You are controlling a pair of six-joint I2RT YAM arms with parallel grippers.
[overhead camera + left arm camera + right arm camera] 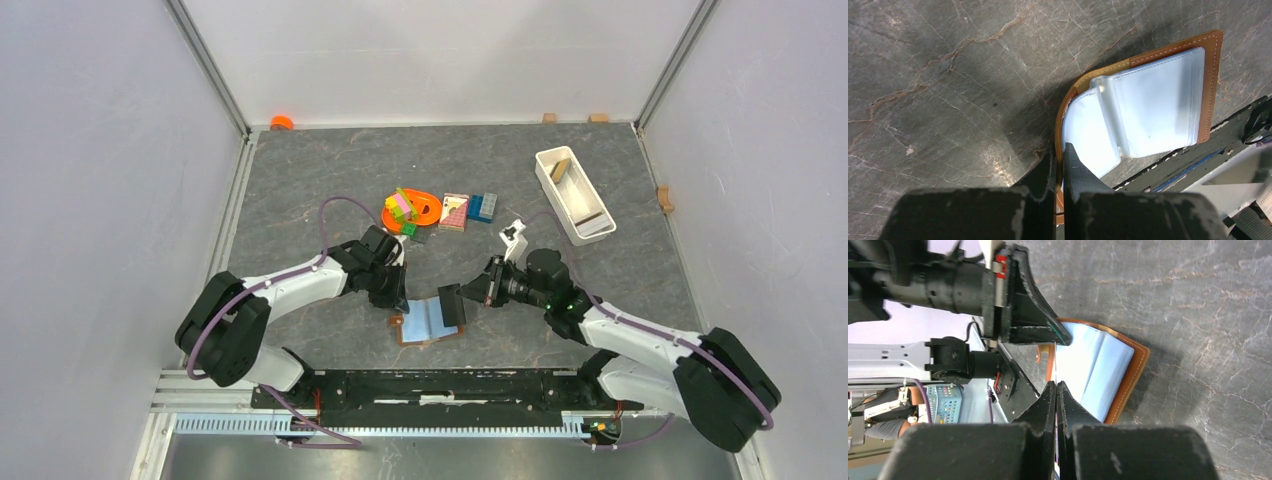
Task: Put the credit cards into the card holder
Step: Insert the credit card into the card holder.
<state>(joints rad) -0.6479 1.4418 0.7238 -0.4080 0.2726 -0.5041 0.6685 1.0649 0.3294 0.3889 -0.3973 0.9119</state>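
The brown card holder (418,338) lies open near the front edge, with pale blue clear sleeves (1158,105) facing up. My left gripper (398,298) is shut on the holder's brown left flap (1060,150) and pinches its edge. My right gripper (472,297) is shut on a dark grey credit card (450,305), held on edge just above the holder's right side. In the right wrist view (1056,384) the card shows only as a thin line between the shut jaws, over the open holder (1134,371). No other credit card shows clearly.
A white tray (590,222) stands at the back right. An orange dish with toy bricks (430,208), a pink-and-white block (454,211) and blue bricks (483,207) lie behind the grippers. The black base rail (450,385) runs just in front of the holder.
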